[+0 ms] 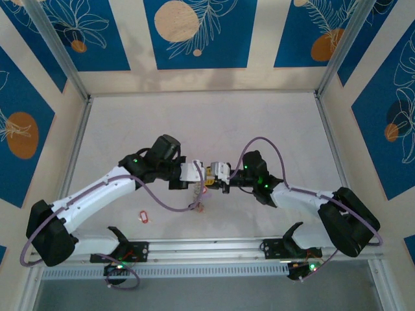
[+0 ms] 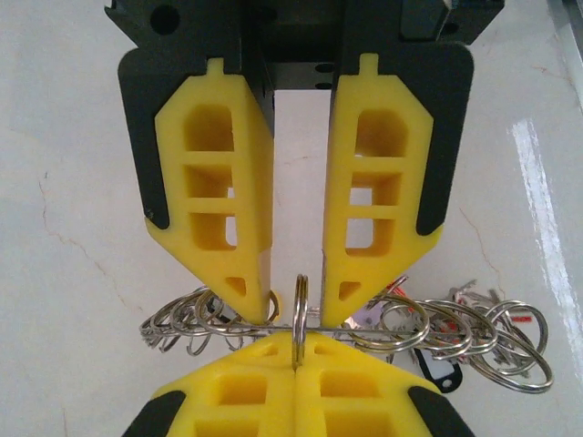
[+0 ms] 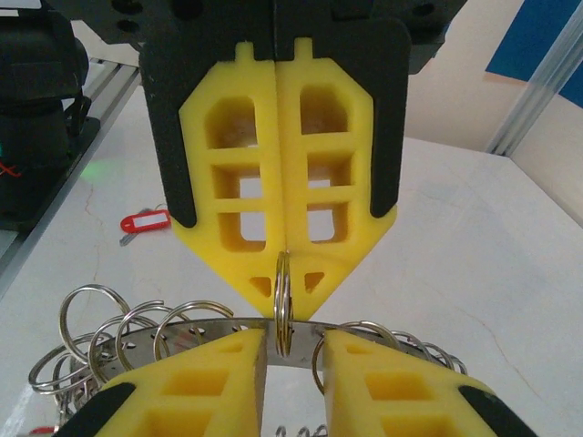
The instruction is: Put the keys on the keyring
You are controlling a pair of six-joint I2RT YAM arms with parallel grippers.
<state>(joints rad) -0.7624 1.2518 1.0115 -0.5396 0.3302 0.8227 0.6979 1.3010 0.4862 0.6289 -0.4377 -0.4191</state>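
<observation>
The left gripper's yellow latticed fingers sit right at the lens, pressed flat together and pinching a thin steel split ring that stands upright on edge between the two arms. Facing it nose to nose, the right gripper has its fingers parted by a narrow gap. One tip sits either side of that split ring, and neither is clamped on it as far as I can see. Just at those tips runs the flat grey metal keyring, lying level and seen nearly edge-on, with the pinched ring crossing its rim. Loops of shiny wire rings crowd both sides of it. Among them on one side sit the tiny metal keys and a dark plastic tag with a pale label. The keyring hangs well above the pale, faintly cracked tabletop. One more key with a red plastic tag lies alone on the tabletop, well apart, on the left arm's side near the front rail.
</observation>
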